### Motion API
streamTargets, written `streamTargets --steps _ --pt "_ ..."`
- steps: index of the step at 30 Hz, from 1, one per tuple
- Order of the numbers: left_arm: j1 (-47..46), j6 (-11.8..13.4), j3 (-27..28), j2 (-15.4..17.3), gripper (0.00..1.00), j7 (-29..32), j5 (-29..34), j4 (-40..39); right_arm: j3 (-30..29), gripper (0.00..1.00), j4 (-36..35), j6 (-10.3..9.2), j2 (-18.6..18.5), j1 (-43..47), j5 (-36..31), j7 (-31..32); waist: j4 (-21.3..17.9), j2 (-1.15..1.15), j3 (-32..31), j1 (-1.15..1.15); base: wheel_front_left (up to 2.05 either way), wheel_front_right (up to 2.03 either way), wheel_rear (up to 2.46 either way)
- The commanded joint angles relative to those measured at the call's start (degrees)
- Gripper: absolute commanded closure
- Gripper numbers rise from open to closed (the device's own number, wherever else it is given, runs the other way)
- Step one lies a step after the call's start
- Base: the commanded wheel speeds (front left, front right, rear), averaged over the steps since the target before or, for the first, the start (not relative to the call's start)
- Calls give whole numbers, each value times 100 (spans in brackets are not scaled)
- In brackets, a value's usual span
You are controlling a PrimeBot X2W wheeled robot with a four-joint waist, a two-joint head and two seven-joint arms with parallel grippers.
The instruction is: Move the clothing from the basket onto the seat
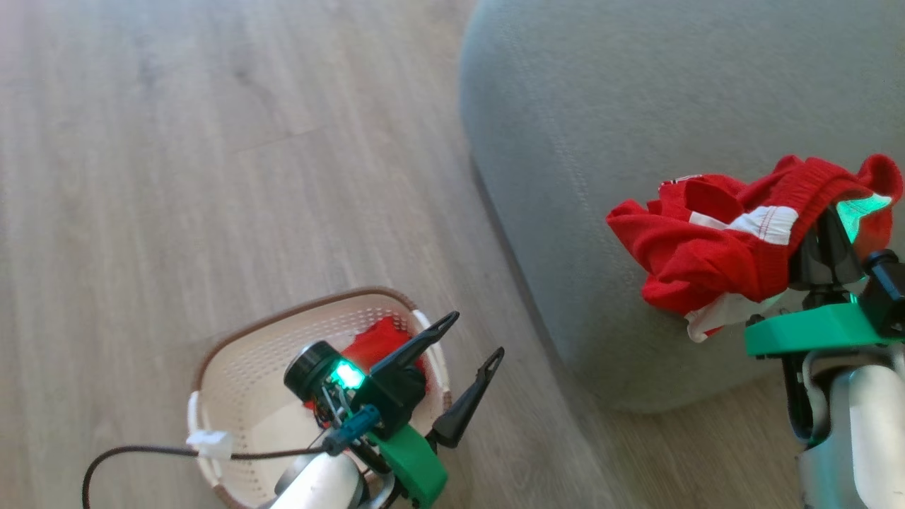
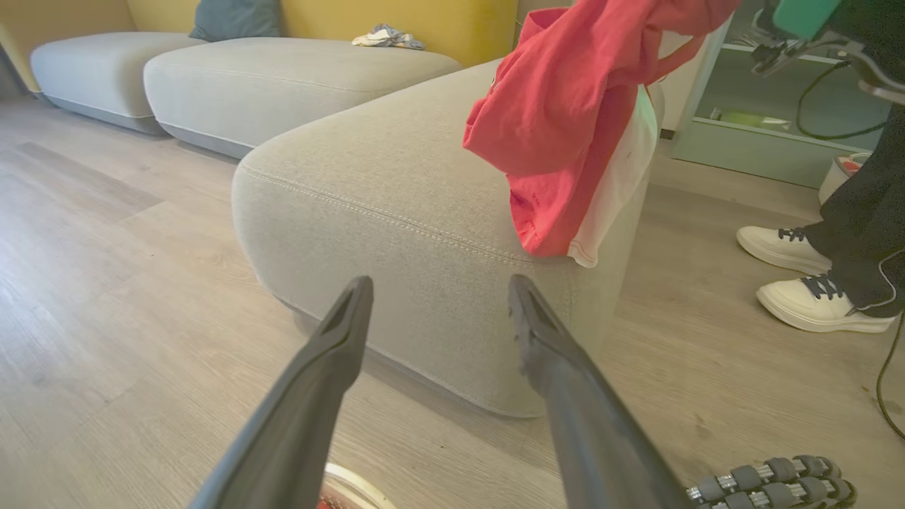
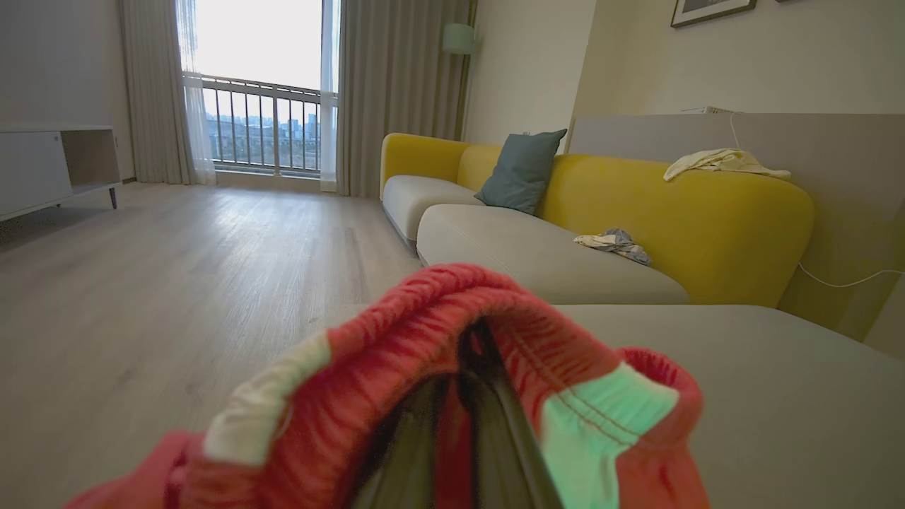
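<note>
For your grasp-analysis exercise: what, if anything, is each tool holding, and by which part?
The right tool is shut on the red garment, gripping its ribbed waistband. The left tool is open and holds nothing.

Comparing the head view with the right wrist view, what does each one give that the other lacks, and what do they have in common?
The head view adds the basket on the floor, a red piece lying in it, and the left gripper, open beside its rim. The right wrist view adds a bright window, a yellow sofa and a teal cushion. Shared: the right gripper shut on the red garment, held over the grey seat, and the floor.
</note>
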Motion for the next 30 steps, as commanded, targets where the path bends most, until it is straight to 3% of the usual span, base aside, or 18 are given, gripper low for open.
streamTargets --steps 1,13,30 --pt "-286 -5 130 41 0 -29 53 -233 76 100 -257 -1 15 -178 41 -37 -401 0 136 0 0 0 0" --pt "-334 -5 28 96 0 -29 78 -297 -101 100 -334 -1 16 -63 204 -37 -1153 0 317 0 0 0 0" --pt "-388 -5 -162 78 0 -29 5 -352 -431 100 -484 -1 16 -147 148 -37 -1205 0 411 0 0 0 0"
